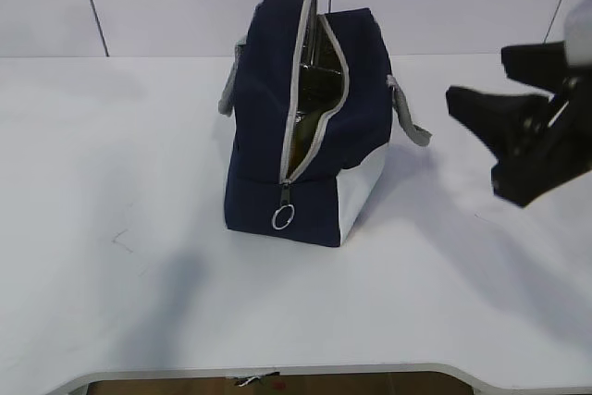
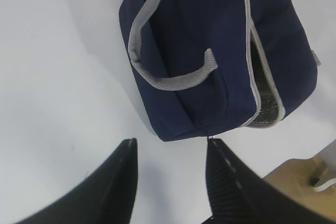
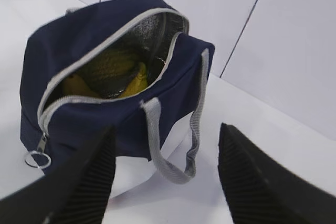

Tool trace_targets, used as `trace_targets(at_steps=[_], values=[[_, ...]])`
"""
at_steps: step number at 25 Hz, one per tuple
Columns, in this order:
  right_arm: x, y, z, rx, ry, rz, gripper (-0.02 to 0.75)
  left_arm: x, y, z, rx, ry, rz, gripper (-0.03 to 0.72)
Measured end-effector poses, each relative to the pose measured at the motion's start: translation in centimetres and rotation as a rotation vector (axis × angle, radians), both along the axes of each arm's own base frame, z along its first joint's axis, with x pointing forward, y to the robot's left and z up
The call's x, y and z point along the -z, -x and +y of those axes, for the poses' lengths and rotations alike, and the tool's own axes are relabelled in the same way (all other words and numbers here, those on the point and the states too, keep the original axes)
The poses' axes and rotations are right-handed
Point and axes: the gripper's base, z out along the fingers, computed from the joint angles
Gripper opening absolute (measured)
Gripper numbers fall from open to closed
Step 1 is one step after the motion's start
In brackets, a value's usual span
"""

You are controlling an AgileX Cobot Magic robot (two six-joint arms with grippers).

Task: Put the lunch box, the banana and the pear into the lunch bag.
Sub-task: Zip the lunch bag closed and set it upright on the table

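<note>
The navy lunch bag [image 1: 314, 136] stands mid-table, its grey zipper open along the top and down to the ring pull [image 1: 282, 217]. In the right wrist view the bag [image 3: 79, 40] gapes, showing foil lining and the yellow banana [image 3: 137, 80]. A second yellow shape [image 3: 76, 83] lies further left inside; I cannot tell whether it is the pear. The lunch box is hidden. My right gripper [image 1: 481, 80] [image 3: 168, 128] hovers right of the bag, open and empty. My left gripper [image 2: 172, 142] hangs high above the bag's [image 2: 210, 35] left side, open and empty.
A grey webbing handle [image 3: 173, 166] droops from the bag's right side, just ahead of the right fingers; another lies on the left side [image 2: 157, 74]. The white table's [image 1: 139, 228] front edge [image 1: 277, 372] runs near the bottom. A pale wall stands behind.
</note>
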Motion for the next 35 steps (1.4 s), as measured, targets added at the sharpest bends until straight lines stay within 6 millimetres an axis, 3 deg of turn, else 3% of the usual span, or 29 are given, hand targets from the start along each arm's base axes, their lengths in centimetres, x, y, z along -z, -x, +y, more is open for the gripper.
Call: trace_targets(at_steps=[5,11,21,35], values=[[4.9,0.0,0.6,-0.095,0.109,-0.002,0.497,0.0,0.0,0.0,-0.003,0.008,0.005,0.326],[7.5,-1.2,2.3,-0.152,-0.114,0.06,0.497,0.0,0.0,-0.1,-0.015,0.023,0.016,0.326],[13.7,-2.7,4.8,-0.296,-0.223,0.211,0.497,-0.1,0.0,-0.1,-0.023,0.029,0.022,0.325],[17.4,-6.2,7.2,-0.382,-0.263,0.254,0.496,-0.1,0.0,-0.1,-0.023,0.029,0.022,0.321]])
